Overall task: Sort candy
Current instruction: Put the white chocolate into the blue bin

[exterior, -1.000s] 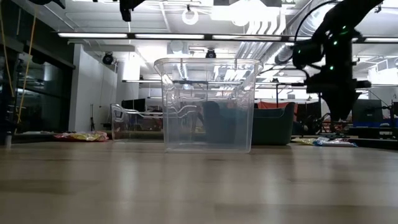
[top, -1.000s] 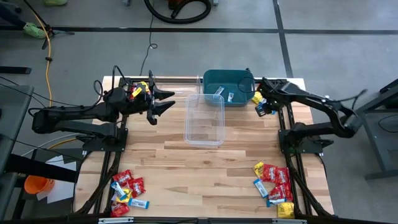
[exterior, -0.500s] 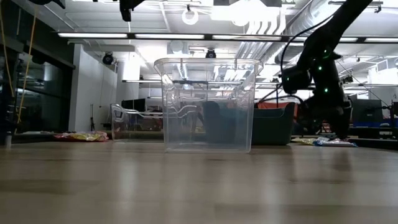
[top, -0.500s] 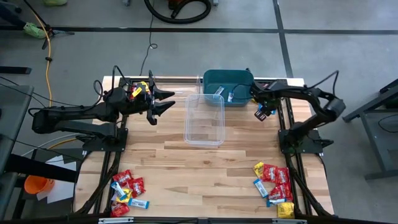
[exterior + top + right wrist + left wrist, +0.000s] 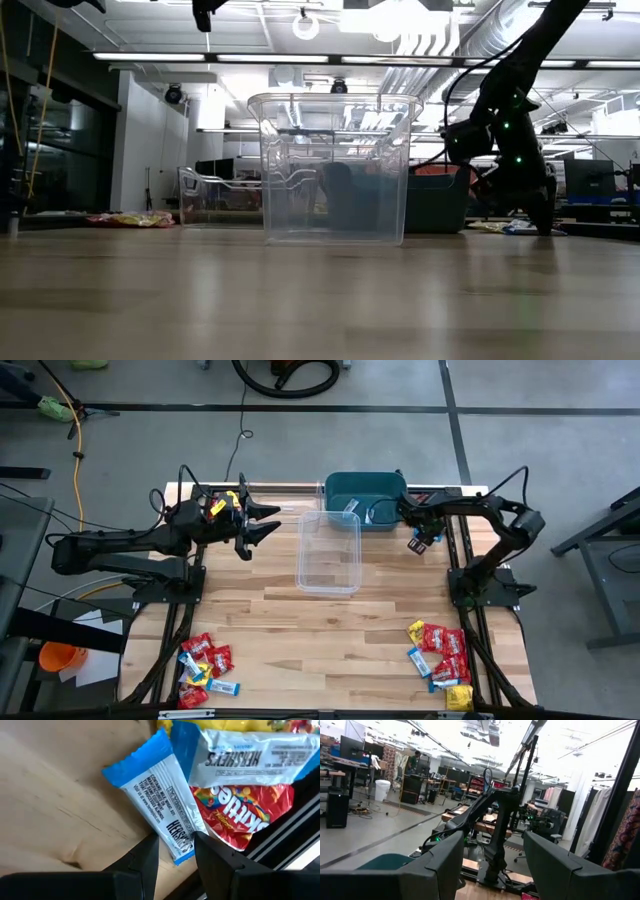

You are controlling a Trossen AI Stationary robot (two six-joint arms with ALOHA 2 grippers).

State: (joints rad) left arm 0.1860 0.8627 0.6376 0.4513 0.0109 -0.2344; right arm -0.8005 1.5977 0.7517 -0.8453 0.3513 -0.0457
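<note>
Wrist view alone shows right hand (image 5: 175,841) part open around blue candy (image 5: 155,790); left hand (image 5: 274,522) apart.

Likely a robotics lab: workbenches (image 5: 470,820), monitors (image 5: 355,747), exposed ceiling ducts (image 5: 420,75).

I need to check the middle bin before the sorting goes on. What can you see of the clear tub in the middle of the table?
The clear tub is a see-through plastic bin, rectangular with rounded corners and a lipped rim. Its walls narrow slightly toward the base. It stands upright on the wooden table and looks empty. Its far end is close to the teal bin, but whether they touch cannot be told. Nothing else touches it.
</note>
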